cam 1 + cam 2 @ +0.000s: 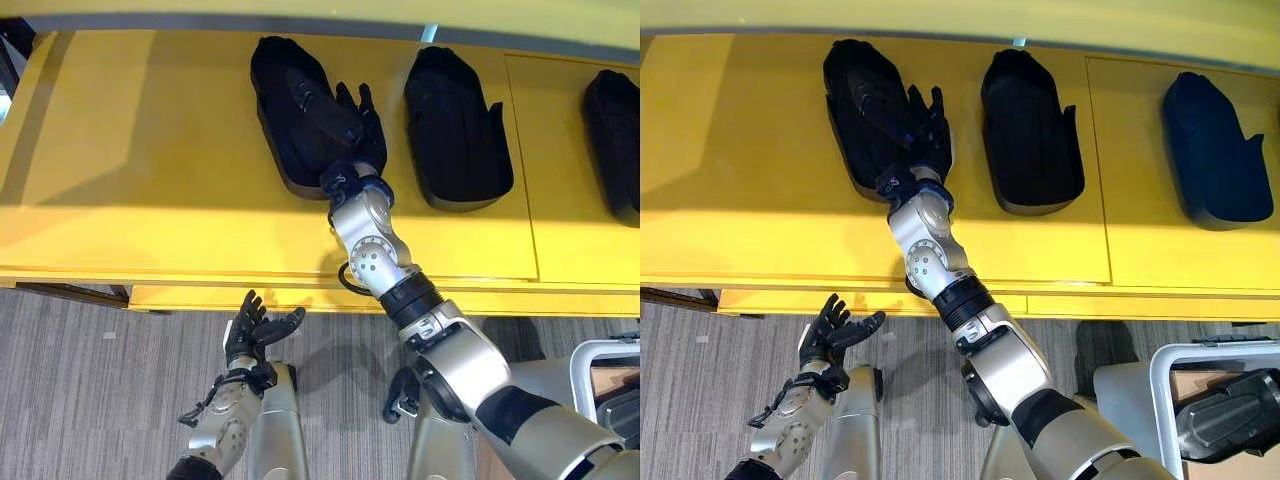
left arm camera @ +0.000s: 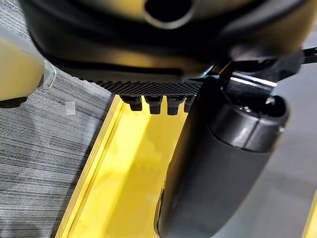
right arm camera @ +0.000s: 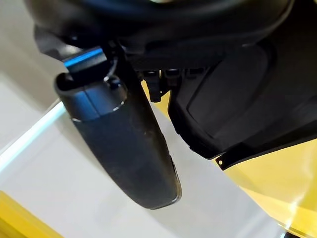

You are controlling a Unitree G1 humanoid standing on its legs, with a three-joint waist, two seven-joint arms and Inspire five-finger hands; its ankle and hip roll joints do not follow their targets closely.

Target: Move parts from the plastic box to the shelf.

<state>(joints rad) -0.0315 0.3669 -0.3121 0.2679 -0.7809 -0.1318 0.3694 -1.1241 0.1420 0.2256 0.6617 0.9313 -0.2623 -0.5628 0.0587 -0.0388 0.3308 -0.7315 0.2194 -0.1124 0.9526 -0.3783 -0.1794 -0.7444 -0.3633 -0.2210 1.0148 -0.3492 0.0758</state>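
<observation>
Three black moulded parts lie in a row on the yellow shelf. My right hand reaches over the shelf and rests open, fingers straight, on the right side of the leftmost part; that part's edge lies just past the straight thumb. The middle part and the right part lie untouched. My left hand hovers open and holding nothing in front of the shelf's front edge. Another black part sits in the plastic box at the lower right.
The shelf's left half is bare yellow surface. Grey carpet lies below the shelf's front lip. A yellow upper board overhangs the back of the shelf.
</observation>
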